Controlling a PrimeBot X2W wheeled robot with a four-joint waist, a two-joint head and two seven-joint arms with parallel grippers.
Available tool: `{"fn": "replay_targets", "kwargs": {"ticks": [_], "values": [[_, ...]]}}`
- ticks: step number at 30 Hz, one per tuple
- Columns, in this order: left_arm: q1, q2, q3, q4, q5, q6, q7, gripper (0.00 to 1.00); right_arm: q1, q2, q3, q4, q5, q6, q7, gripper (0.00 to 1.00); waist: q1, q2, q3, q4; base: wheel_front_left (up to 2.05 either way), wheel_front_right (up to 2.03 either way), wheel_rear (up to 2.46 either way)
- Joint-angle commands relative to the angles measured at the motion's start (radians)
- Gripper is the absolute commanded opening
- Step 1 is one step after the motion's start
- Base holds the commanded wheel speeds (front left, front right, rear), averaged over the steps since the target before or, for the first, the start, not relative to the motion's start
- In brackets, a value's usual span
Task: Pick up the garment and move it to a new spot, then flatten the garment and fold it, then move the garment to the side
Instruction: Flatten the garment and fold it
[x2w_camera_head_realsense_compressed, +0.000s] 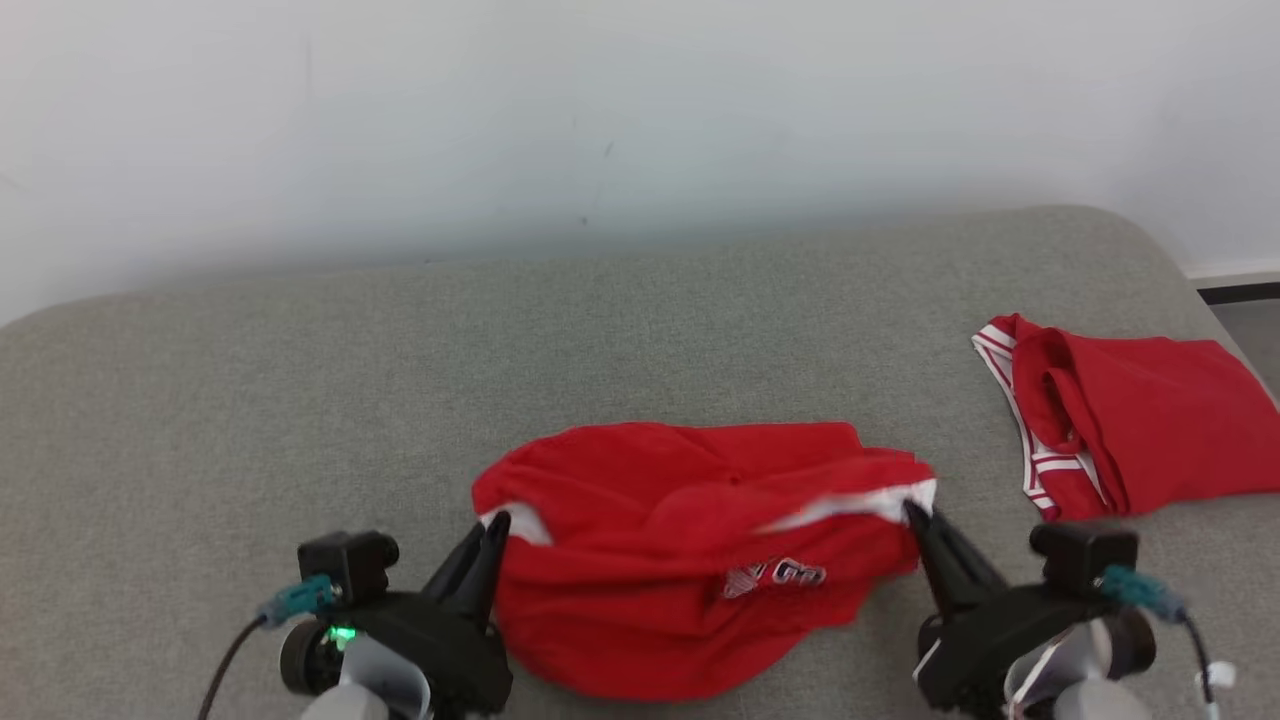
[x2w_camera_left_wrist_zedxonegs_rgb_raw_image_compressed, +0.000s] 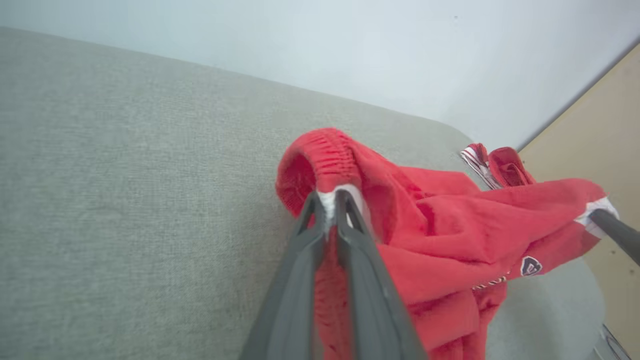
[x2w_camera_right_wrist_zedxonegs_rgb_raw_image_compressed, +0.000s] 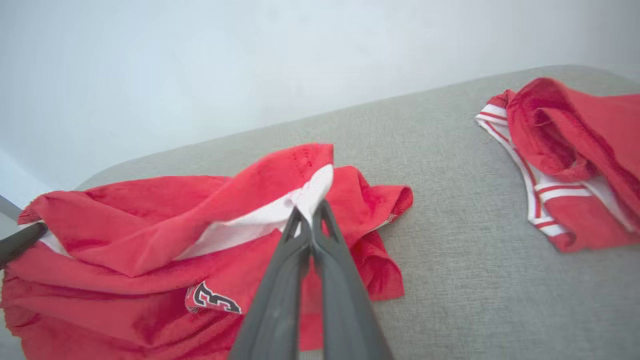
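1. Garment (x2w_camera_head_realsense_compressed: 690, 560), red with white trim, is pinched at both ends. The left gripper (x2w_camera_left_wrist_zedxonegs_rgb_raw_image_compressed: 327, 200) has its fingers clamped on a white-edged fold beside the gathered elastic band, and the right gripper (x2w_camera_right_wrist_zedxonegs_rgb_raw_image_compressed: 310, 212) has its fingers closed on the white trim (x2w_camera_right_wrist_zedxonegs_rgb_raw_image_compressed: 280, 217) at the opposite end.

2. Between the two grips the cloth sags in a bunched heap, and its lower folds rest on the grey cushion (x2w_camera_head_realsense_compressed: 300, 400), near the front edge and roughly central before the robot. A printed emblem (x2w_camera_head_realsense_compressed: 775, 577) faces up on the front fold.

3. Judged from this, the first step is in hand: the grasp is made and the lift and carry to a new spot are not yet done. Flattening, folding and setting aside all remain.

4. The next move likely calls for both arms to rise together and hold their spacing, so that the cloth hangs clear of the cushion without slipping from either thin pinch. It would then need a bare stretch of cushion to be laid on.

5. A second red piece (x2w_camera_head_realsense_compressed: 1130, 420), striped white at its edge, lies crumpled well apart at the robot's far right, near the cushion's corner.

6. Only the second of the two pieces lies loose on the cushion, neither of them in a container. A pale wall (x2w_camera_head_realsense_compressed: 600, 100) stands behind.
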Motion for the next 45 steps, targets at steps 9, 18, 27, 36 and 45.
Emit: {"fn": "replay_targets", "kwargs": {"ticks": [9, 18, 27, 36, 45], "values": [[-0.084, -0.015, 0.036, -0.192, -0.183, 0.0, 0.113, 0.0, -0.096, -0.068, -0.027, -0.237, 0.091, -0.003, 0.147, 0.0, 0.0, -0.0001, -0.01, -0.017, 0.0, 0.0, 0.0], [-0.394, 0.025, 0.12, -0.21, -0.265, 0.01, 0.195, 0.0, -0.513, -0.108, 0.029, -0.146, 0.162, -0.003, 0.232, 0.0, 0.0, -0.0001, 0.228, -0.088, 0.0, 0.0, 0.0], [-0.832, 0.119, 0.191, -0.194, -0.17, 0.03, 0.151, 0.0, -1.082, -0.106, 0.047, 0.072, 0.103, -0.003, 0.085, 0.0, 0.0, -0.0001, 0.553, -0.139, 0.0, 0.0, 0.0], [-1.09, 0.1, 0.33, -0.215, -0.28, 0.014, 0.013, 0.0, -1.426, -0.125, 0.013, 0.212, -0.018, -0.003, -0.183, 0.0, 0.0, -0.0001, 0.68, -0.119, 0.0, 0.0, 0.0], [-0.969, 0.079, 0.302, -0.241, -0.299, 0.001, -0.083, 0.0, -1.384, -0.126, 0.074, 0.308, -0.093, -0.003, -0.235, 0.0, 0.0, -0.0001, 0.703, -0.081, 0.0, 0.0, 0.0]]}}
